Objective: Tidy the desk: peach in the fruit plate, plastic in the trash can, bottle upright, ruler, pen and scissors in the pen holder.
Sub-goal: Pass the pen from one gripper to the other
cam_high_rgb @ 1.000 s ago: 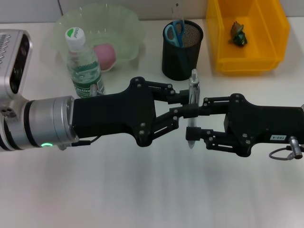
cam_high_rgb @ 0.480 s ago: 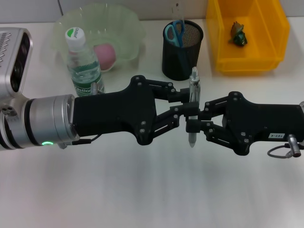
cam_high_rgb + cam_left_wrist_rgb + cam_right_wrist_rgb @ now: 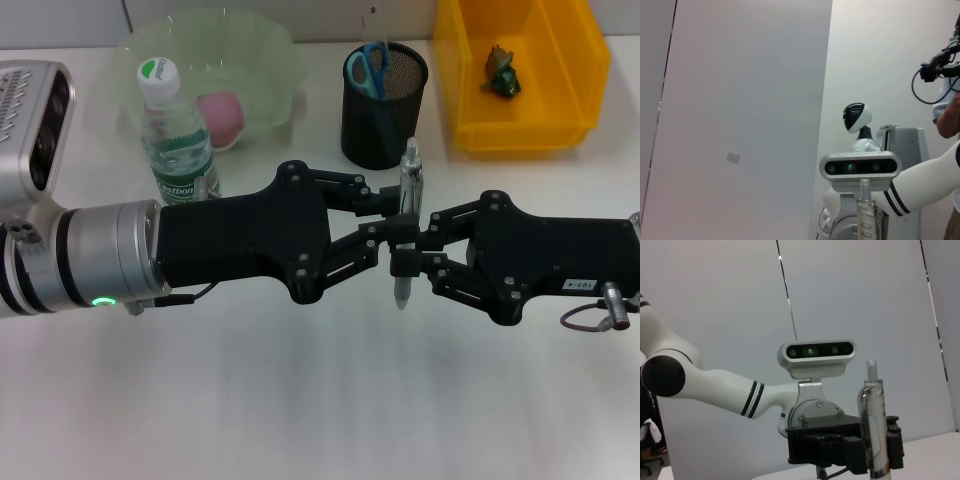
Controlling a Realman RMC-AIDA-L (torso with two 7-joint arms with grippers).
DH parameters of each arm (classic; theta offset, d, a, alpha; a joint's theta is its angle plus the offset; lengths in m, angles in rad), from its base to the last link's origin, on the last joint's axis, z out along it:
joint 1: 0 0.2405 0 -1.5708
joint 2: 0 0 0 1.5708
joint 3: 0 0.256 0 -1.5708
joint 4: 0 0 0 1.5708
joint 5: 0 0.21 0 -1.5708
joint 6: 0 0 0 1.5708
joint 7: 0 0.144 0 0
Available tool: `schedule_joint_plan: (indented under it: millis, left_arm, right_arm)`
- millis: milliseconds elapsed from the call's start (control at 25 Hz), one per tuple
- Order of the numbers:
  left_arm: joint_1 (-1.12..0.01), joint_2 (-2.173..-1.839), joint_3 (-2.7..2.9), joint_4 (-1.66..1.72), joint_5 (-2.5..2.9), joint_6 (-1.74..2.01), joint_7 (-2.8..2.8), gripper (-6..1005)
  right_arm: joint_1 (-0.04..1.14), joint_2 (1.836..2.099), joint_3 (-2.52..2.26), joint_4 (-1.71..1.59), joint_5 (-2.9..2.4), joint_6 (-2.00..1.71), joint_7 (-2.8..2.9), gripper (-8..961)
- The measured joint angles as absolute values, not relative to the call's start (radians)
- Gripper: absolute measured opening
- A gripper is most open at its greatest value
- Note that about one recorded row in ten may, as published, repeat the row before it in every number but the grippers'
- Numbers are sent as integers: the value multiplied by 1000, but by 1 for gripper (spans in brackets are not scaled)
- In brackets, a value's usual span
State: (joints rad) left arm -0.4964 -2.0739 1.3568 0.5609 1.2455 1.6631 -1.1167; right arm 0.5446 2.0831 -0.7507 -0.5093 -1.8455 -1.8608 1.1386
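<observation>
Both grippers, left (image 3: 392, 222) and right (image 3: 408, 252), clamp jaws on the upright pen (image 3: 406, 225); labels unreadable.

A white desk (image 3: 300, 400) meets a pale wall (image 3: 300, 15); the wrist views show plain grey wall panels (image 3: 740, 100).

Head view: the mid-barrel of the pen (image 3: 406, 225) is covered where the left gripper (image 3: 385, 222) and right gripper (image 3: 408, 248) meet around it. The bottle (image 3: 176, 135) has its base hidden behind the left arm. The peach (image 3: 221, 115) is partly screened by the bottle. The scissors (image 3: 369, 70) show handles only; the blades sit inside the pen holder (image 3: 383, 105). The ruler (image 3: 374, 25), transparent, is barely discernible. The plastic (image 3: 500, 69) in the trash can (image 3: 520, 70) is too small to identify further. In the wrist views the lower pen runs off the frame edge.
</observation>
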Motion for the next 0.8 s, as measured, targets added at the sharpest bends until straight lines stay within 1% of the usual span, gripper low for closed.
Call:
schedule_joint_plan:
  millis: [520, 720, 800]
  left_arm:
    - [-497, -2076, 1354, 559, 1246, 1652, -1120, 189]
    - [-497, -2074, 1354, 558, 1237, 1631, -1154, 358]
    - [-497, -2074, 1355, 558, 1235, 1630, -1154, 396]
  right_arm:
    - [545, 2083, -748, -507, -1842, -1860, 1139, 131]
    - [543, 2083, -748, -506, -1842, -1861, 1138, 137]
    - [543, 2084, -749, -506, -1842, -1863, 1138, 139]
